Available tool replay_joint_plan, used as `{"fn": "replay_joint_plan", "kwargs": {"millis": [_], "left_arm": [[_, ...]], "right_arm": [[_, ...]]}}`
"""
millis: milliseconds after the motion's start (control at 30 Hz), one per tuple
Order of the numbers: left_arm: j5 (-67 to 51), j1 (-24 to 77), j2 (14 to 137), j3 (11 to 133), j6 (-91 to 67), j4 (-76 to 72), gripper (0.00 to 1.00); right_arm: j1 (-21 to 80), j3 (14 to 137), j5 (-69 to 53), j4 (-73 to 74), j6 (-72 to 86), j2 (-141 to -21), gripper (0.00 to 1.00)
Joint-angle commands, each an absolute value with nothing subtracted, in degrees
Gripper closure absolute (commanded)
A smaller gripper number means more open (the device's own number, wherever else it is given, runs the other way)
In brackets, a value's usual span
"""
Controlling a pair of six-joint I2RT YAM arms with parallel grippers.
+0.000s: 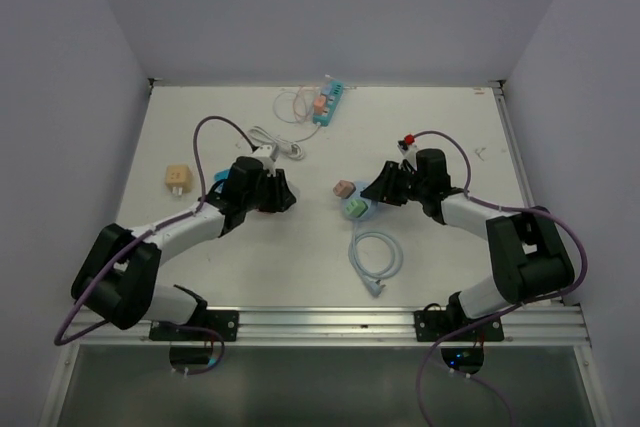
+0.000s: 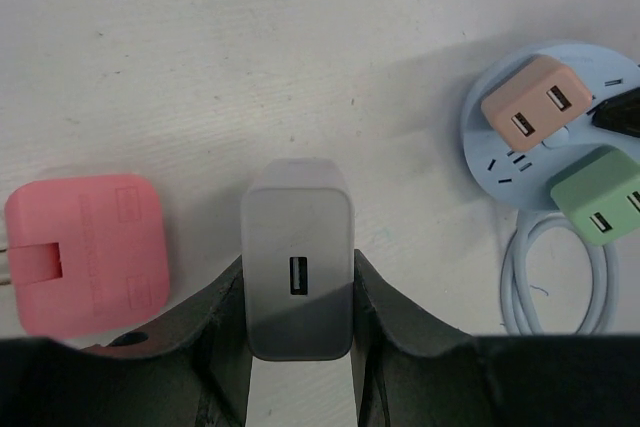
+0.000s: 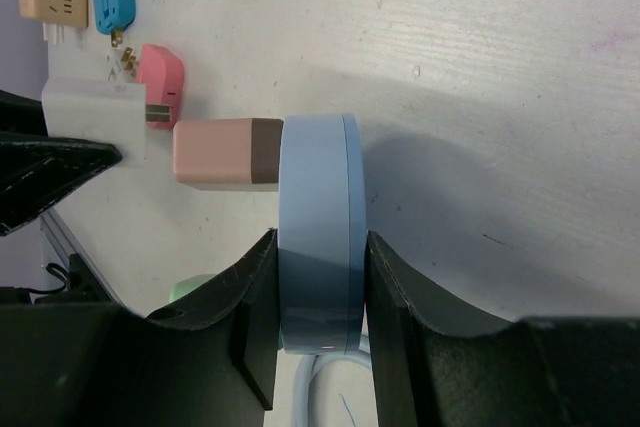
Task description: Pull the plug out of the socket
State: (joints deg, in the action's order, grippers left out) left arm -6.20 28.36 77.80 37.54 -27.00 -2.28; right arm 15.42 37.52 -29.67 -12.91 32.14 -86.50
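Note:
A round pale-blue socket [image 3: 318, 197] is held tilted above the table, with a pink plug [image 3: 215, 152] and a green plug [image 3: 192, 289] stuck in its face. My right gripper [image 3: 320, 237] is shut on the socket's rim. My left gripper [image 2: 298, 262] is shut on a grey-white USB charger plug [image 2: 297, 247], held apart from the socket [image 2: 495, 142], to its left. In the top view the left gripper [image 1: 285, 194] and the right gripper [image 1: 380, 190] face each other across the pink plug [image 1: 344, 189] and the green plug [image 1: 355, 208].
The socket's pale-blue cable [image 1: 376, 259] coils toward the near edge. A pink adapter [image 2: 85, 252] lies beneath the left gripper. A tan adapter [image 1: 178, 177] lies at the left. A teal power strip [image 1: 328, 102] and a white cable [image 1: 280, 140] lie at the back.

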Motion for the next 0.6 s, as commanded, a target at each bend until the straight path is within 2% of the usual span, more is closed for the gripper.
{"fn": "replay_joint_plan", "kwargs": {"millis": [0,333,467,500,567], "left_arm": [[-15.10,25.93,81.11,38.76,-32.07,-14.92,0.96],[-20.39,21.45,93.69,42.27,-36.30,-19.69,0.84],[-17.58,21.09,92.64,42.63,-35.25,-17.14,0.65],[-16.45,20.92,92.29,42.45,-35.07,-15.92,0.63],[-15.21,20.57,90.98,42.10,-34.54,-14.95,0.50]], "right_arm": [[15.47,37.44,-31.73,-16.70,32.08,-84.73,1.00],[15.38,37.53,-31.99,-16.35,31.91,-84.82,1.00],[15.47,37.79,-32.17,-16.08,31.47,-84.99,1.00],[15.47,37.79,-32.17,-16.00,31.55,-85.08,1.00],[15.47,37.97,-32.26,-16.00,31.55,-85.60,1.00]]}}
